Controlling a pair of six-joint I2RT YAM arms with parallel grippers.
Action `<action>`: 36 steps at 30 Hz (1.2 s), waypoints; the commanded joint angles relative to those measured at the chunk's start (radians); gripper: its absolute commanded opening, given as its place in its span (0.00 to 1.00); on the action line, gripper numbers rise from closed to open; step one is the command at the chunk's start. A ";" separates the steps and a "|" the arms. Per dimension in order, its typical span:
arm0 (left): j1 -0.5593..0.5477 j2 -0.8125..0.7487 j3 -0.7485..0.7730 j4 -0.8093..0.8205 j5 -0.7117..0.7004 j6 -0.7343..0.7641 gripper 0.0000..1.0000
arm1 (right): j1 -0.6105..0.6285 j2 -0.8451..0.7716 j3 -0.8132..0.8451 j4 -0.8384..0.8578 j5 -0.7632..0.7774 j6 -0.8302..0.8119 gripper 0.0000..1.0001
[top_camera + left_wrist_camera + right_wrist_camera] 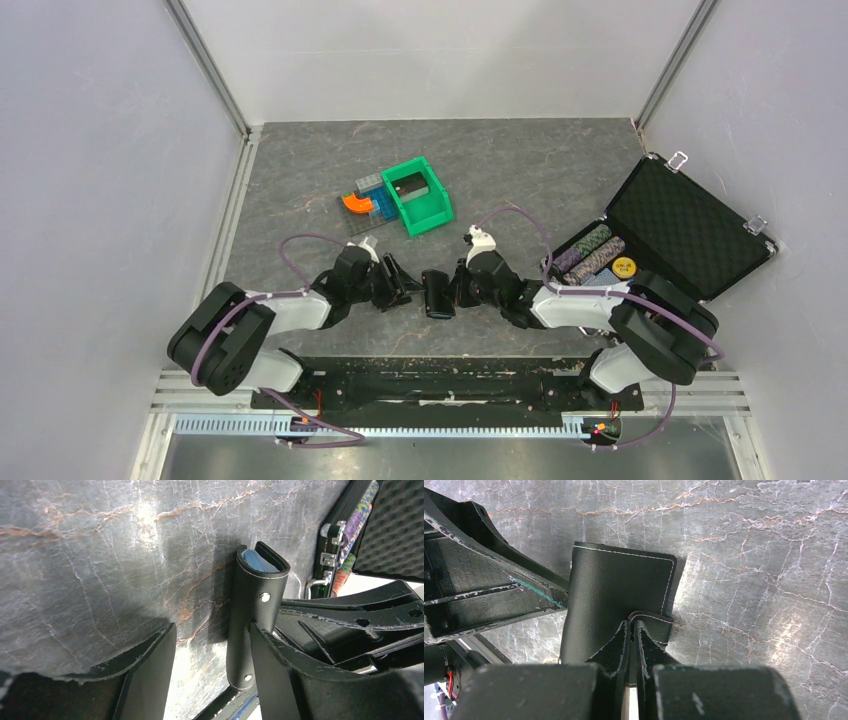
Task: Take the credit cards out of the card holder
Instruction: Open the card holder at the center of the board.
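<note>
The card holder (438, 295) is a black stitched leather wallet, folded and standing on edge on the marbled table between my two grippers. My right gripper (457, 290) is shut on a flap at its edge; in the right wrist view the fingertips (632, 630) pinch the stitched tab of the holder (619, 590). My left gripper (405, 283) is open. In the left wrist view the holder (255, 605) stands inside the wide gap (212, 672), close against the right finger (275, 675). A pale blue face (255, 561) shows inside the fold. No credit card shows.
A green bin (418, 195) with orange and grey blocks (362, 203) beside it stands behind the grippers. An open black foam-lined case (690, 225) with poker chips (595, 255) sits at the right, close to my right arm. It also shows in the left wrist view (350, 530).
</note>
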 commanded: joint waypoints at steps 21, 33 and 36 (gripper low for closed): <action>-0.017 -0.128 -0.014 0.002 -0.007 0.068 0.77 | -0.004 -0.002 0.017 0.058 -0.076 0.055 0.00; -0.031 -0.024 0.012 0.047 0.039 0.049 0.59 | -0.004 0.001 -0.010 0.118 -0.140 0.074 0.00; -0.031 -0.057 0.019 -0.022 0.014 0.051 0.43 | -0.007 -0.011 -0.025 0.120 -0.139 0.062 0.00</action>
